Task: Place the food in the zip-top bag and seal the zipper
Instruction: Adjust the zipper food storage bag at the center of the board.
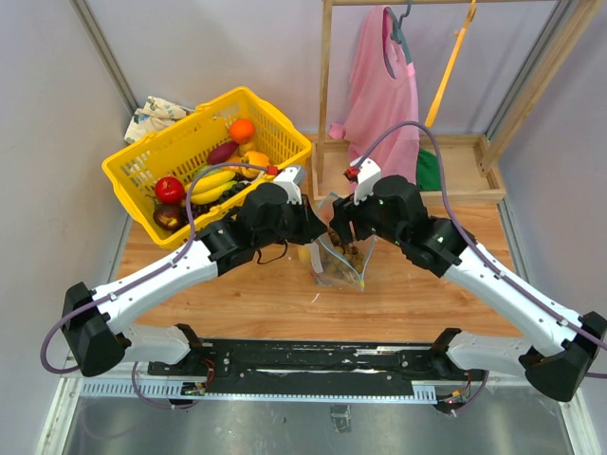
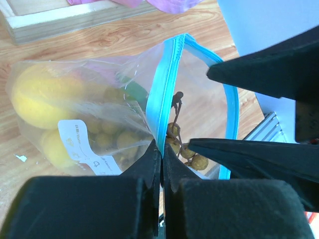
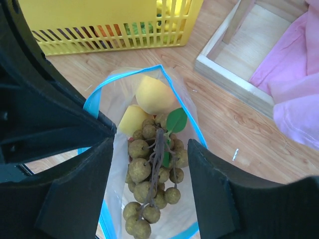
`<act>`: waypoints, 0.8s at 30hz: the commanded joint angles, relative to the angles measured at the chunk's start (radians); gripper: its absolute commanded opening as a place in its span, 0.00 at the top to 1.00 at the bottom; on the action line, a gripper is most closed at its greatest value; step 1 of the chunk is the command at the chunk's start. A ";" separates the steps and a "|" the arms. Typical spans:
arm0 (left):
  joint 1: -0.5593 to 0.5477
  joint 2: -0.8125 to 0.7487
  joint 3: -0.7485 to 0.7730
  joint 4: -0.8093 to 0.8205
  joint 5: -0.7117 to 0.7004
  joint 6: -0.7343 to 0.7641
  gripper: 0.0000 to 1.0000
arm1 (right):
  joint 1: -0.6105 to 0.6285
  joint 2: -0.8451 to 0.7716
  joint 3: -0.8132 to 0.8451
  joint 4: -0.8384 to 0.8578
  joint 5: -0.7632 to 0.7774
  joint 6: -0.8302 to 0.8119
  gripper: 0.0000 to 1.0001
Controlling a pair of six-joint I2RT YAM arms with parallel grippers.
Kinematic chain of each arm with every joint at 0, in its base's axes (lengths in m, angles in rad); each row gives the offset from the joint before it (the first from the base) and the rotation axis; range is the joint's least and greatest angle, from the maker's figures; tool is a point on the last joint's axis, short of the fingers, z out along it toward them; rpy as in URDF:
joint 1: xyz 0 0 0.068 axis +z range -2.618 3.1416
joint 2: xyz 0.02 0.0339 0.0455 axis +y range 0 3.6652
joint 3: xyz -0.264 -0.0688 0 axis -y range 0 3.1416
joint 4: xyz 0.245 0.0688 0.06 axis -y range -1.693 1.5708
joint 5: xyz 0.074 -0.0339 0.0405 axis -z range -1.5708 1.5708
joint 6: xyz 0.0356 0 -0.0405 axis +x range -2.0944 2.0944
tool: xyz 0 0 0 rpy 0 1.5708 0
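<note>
At the centre of the wooden table [image 1: 256, 303], just in front of the yellow basket [image 1: 156, 142], we find the zip-top bag [image 1: 340, 267] mouth-up between both arms. The left gripper [image 2: 161, 152] is pressed together, pinching the zipper [image 2: 165, 84] strip on one lip. The right gripper [image 3: 149, 144] is spread wide over the mouth and grips nothing. The brownish longan cluster [image 3: 149, 184] lies inside the bag beneath it, against two yellow fruits [image 3: 152, 94].

We judge the step in hand to be loading. To do it well, we recommend lifting the right gripper straight up so neither finger snags the free lip, with the left pinch steadying the mouth. Stem and leaf should sit below the zipper line before sealing.

The white label [image 2: 87, 149] carries small print and icons; we cannot read them.
</note>
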 commanded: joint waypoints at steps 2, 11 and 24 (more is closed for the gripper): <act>0.006 -0.019 -0.001 0.026 -0.012 -0.006 1.00 | 0.001 -0.042 -0.002 -0.095 -0.017 -0.012 0.43; 0.008 -0.021 0.007 0.023 -0.006 -0.005 1.00 | 0.001 -0.058 -0.127 -0.022 -0.011 0.051 0.64; 0.008 -0.024 0.009 0.047 0.063 -0.001 1.00 | 0.001 0.152 -0.145 0.219 0.006 0.039 0.99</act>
